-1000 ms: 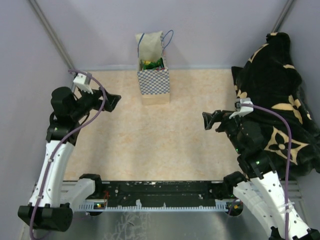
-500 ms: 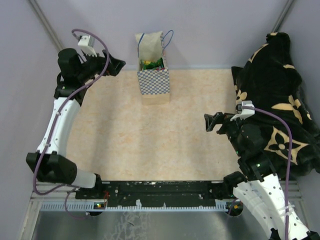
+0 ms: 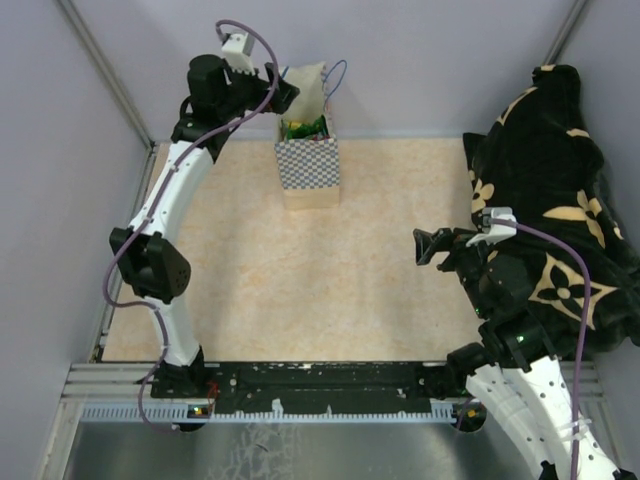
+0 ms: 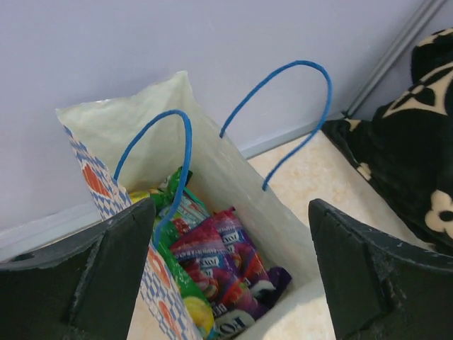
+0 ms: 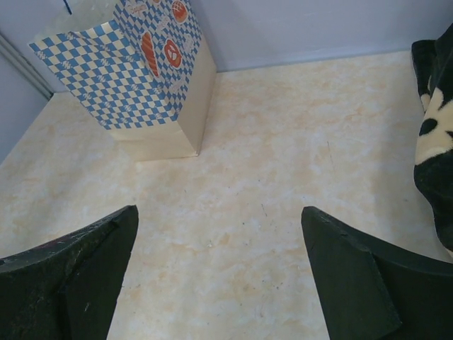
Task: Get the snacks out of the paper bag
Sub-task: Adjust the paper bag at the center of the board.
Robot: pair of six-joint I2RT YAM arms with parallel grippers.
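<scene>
Top external: blanket beside right gripper

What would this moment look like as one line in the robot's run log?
left pincer: open, above paper bag | right pincer: open, above table | snacks: inside bag, none removed | blanket: table's right edge

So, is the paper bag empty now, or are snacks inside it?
Not empty. The paper bag stands upright with its top open, and the left wrist view shows purple and green snacks lying inside it.
</scene>
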